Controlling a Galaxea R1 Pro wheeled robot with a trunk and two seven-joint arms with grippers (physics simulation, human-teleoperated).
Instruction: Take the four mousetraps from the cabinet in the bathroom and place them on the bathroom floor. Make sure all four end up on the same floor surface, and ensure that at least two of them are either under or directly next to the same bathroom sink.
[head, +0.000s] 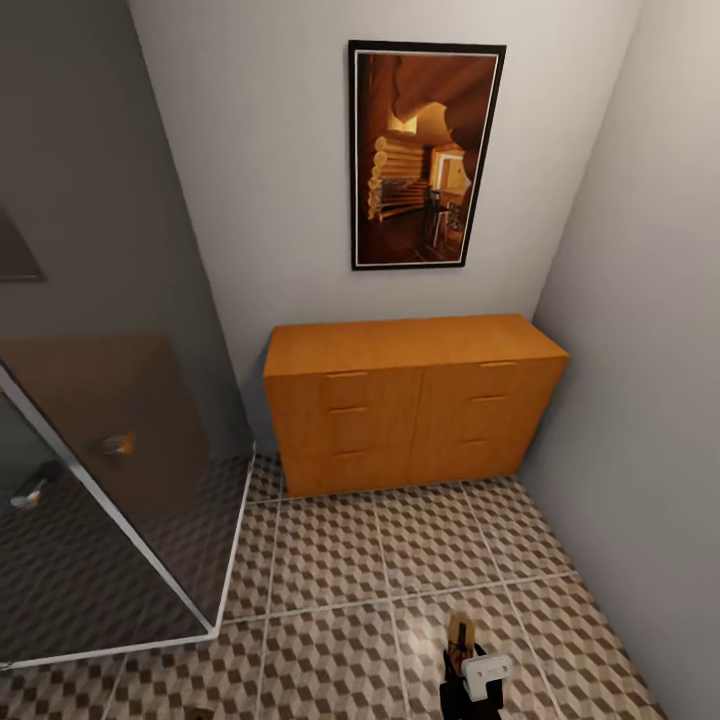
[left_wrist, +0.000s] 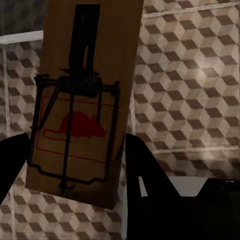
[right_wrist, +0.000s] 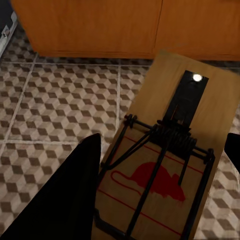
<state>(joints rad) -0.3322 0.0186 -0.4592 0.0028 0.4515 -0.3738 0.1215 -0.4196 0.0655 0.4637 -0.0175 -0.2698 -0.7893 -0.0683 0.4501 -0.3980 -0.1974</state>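
Observation:
The orange-brown cabinet stands against the far wall with all its drawers closed; its lower front also appears in the right wrist view. My right gripper hangs low over the cube-patterned floor, shut on a wooden mousetrap. In the right wrist view that mousetrap, with its red mouse print, sits between the dark fingers. My left gripper is shut on another mousetrap above the floor tiles. The sink is out of view.
A glass shower screen with a white frame rail closes off the left side. A grey wall runs along the right. A framed picture hangs above the cabinet.

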